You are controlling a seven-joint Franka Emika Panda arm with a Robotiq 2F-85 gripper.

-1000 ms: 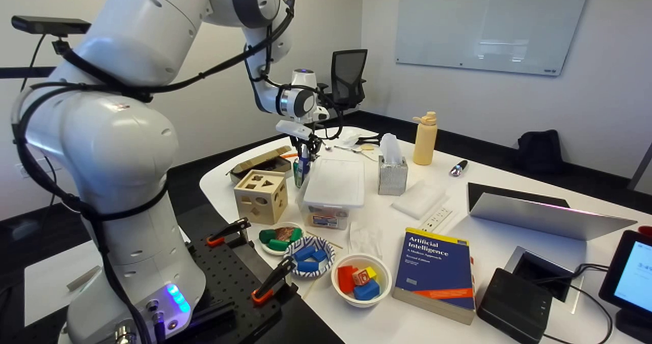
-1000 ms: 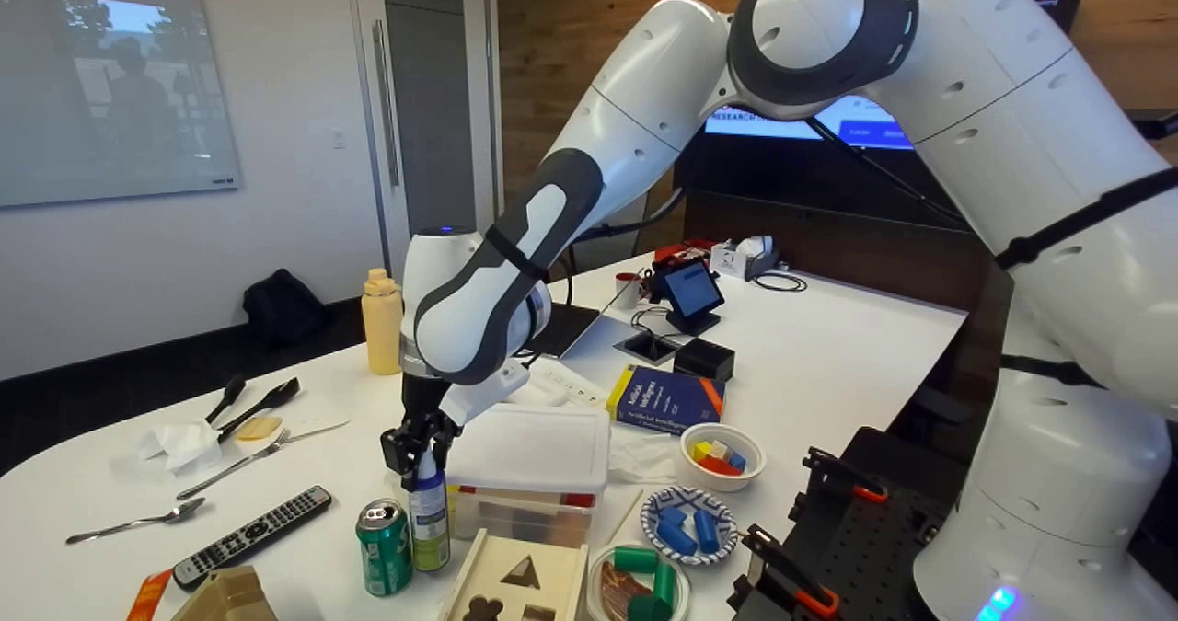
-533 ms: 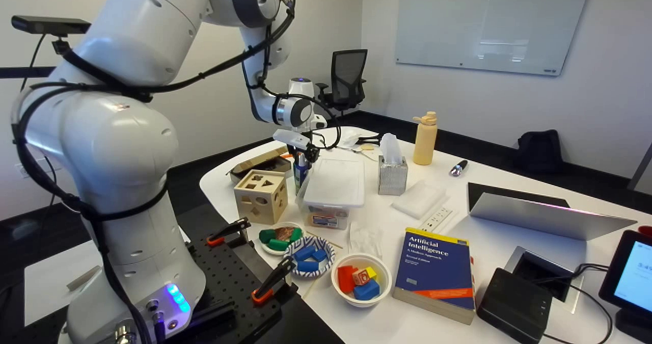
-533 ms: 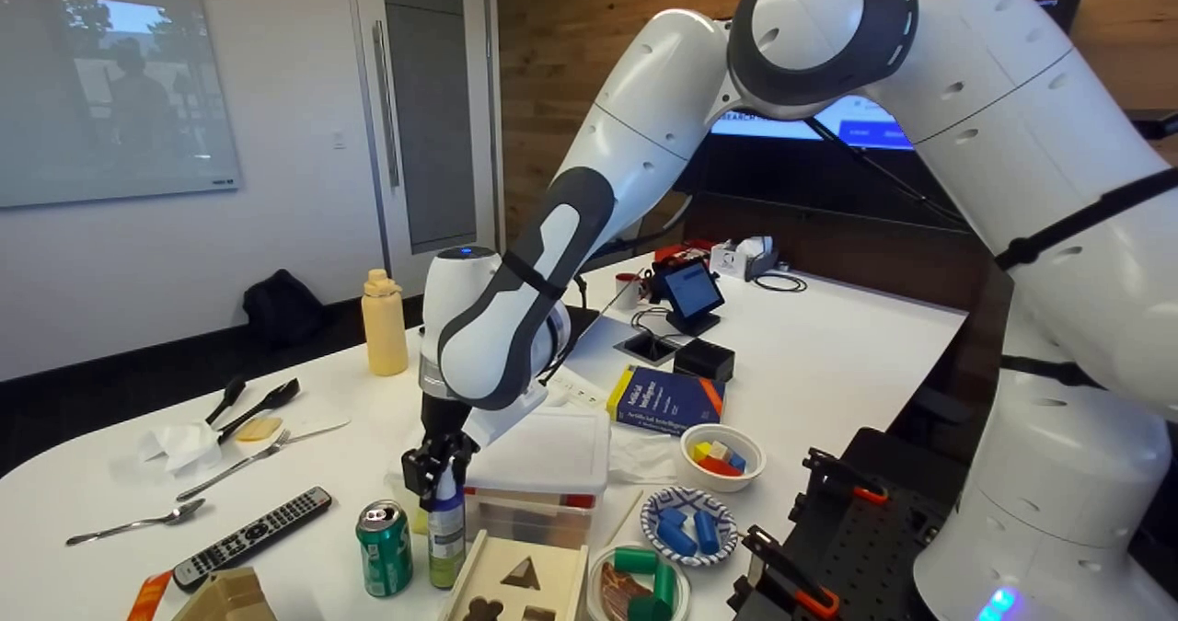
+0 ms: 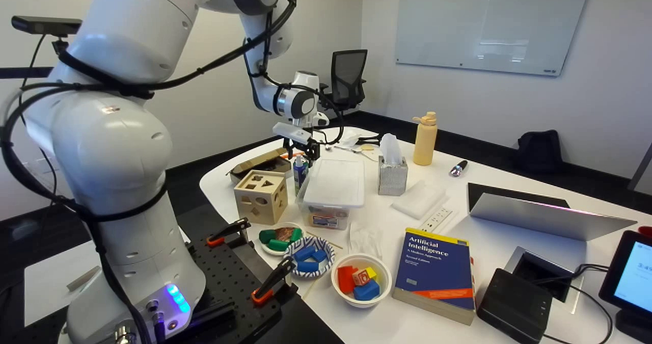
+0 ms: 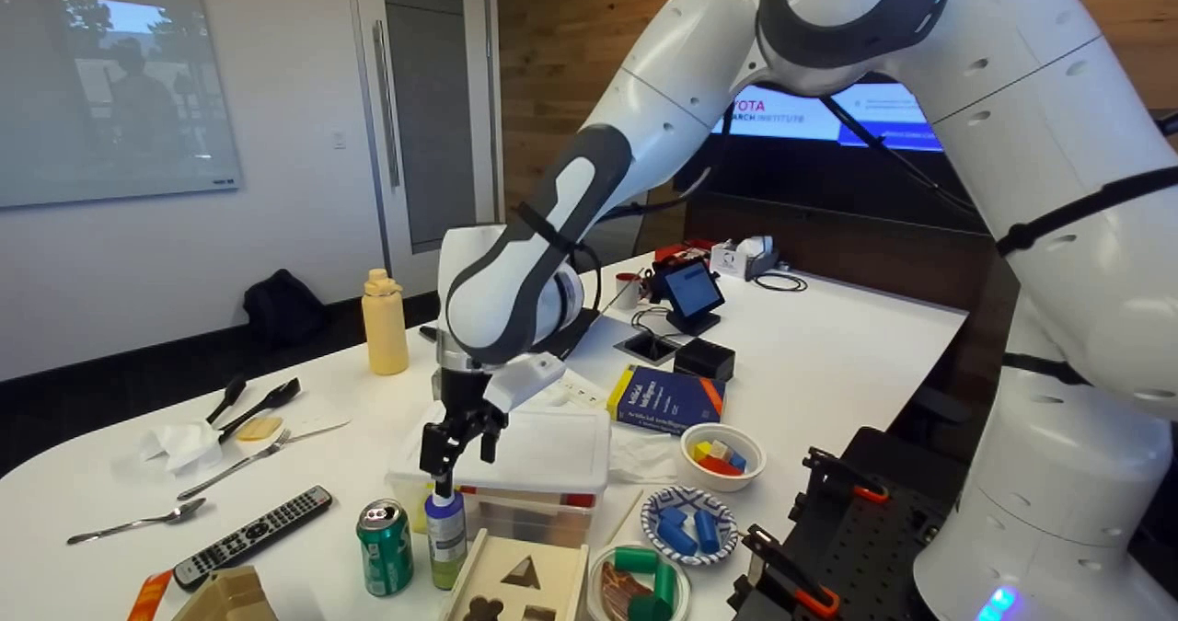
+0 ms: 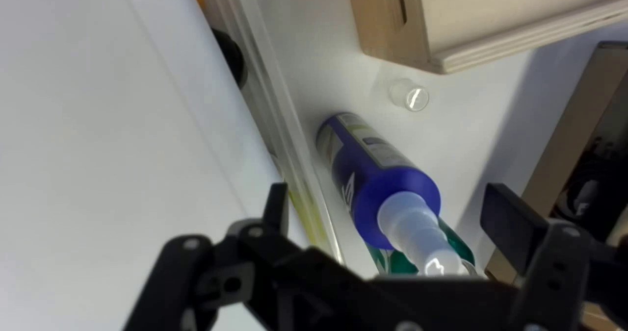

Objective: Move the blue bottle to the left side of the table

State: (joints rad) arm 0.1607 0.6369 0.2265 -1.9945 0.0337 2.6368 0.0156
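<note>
2 blocky fingers (image 7: 512,225) stand wide apart near the blue bottle (image 7: 378,179), a pale-topped cylinder upright on the smooth white table (image 6: 819,354).

In both exterior views I record bright, mostly even room light, source I cannot place, over the white table (image 6: 828,345): highlights on the glossy arm (image 6: 1022,69), pale reflections in the whiteboard (image 6: 110,97), blue glow from the base lights (image 5: 177,299), the book (image 5: 433,267) sharp enough for me to read its title. In an exterior view, one lit wall screen (image 6: 782,133). In my wrist view: gripper (image 7: 392,208) blurred in the foreground, white lid (image 7: 122,125) washed nearly flat, glint on the pale top of the blue bottle (image 7: 373,189), soft bluish shadow beside the wooden box (image 7: 481,22).
</note>
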